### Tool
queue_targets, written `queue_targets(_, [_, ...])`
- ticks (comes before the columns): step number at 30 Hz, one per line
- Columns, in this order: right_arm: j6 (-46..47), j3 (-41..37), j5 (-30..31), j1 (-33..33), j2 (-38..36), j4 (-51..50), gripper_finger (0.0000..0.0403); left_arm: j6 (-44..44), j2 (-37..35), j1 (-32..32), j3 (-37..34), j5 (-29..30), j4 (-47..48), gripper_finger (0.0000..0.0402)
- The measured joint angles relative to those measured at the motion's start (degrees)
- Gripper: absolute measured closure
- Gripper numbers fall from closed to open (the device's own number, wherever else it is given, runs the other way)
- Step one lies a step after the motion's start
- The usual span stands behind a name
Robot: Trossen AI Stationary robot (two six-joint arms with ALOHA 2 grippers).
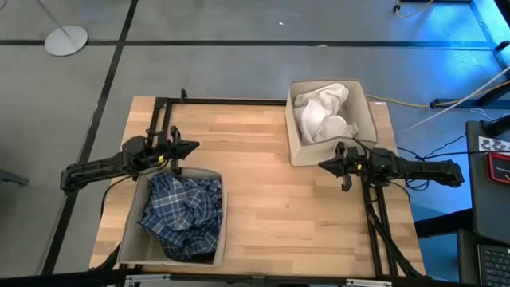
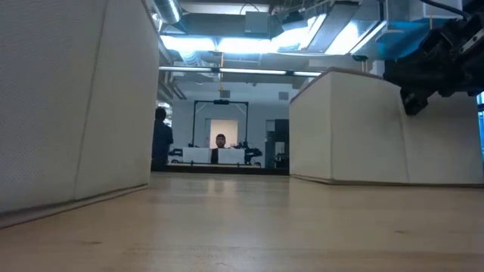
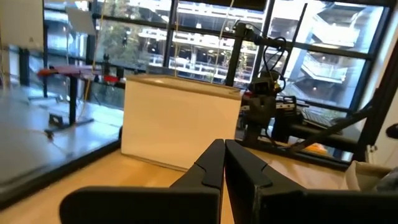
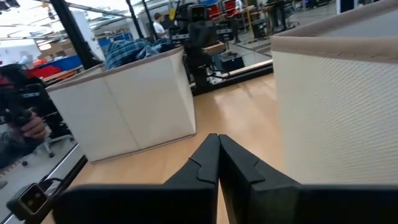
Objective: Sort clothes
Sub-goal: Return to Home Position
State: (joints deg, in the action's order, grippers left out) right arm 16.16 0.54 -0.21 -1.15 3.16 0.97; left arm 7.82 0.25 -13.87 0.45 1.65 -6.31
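A blue-and-white plaid shirt (image 1: pixel 183 214) lies crumpled in the beige bin (image 1: pixel 132 227) at the near left; it also shows over that bin's rim in the right wrist view (image 4: pixel 132 51). A white piece (image 1: pixel 324 115) lies in the beige bin (image 1: pixel 292 119) at the far right. The dark grey-black and dark green pieces do not show. My left gripper (image 1: pixel 194 147) is shut and empty, just beyond the left bin's far rim. My right gripper (image 1: pixel 322 165) is shut and empty, just in front of the right bin.
Bare wood lies between the two bins (image 1: pixel 255 183). A black frame (image 1: pixel 223 101) runs along the table's far edge and down the right side (image 1: pixel 374 223). People show in the room beyond in the low view (image 2: pixel 161 136).
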Motion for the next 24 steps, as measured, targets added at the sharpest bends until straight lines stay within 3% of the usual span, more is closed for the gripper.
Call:
queue_targets(11, [0.0, -0.1, -0.8, 0.0, 0.0, 0.0, 0.0391, 11.2, 0.1, 0.0, 0.0, 0.5, 0.6, 0.0398])
queue_targets(24, [0.0, -0.1, -0.8, 0.0, 0.0, 0.0, 0.0391, 13.1, 0.0, -0.1, 0.0, 0.6, 2.7, 0.0398])
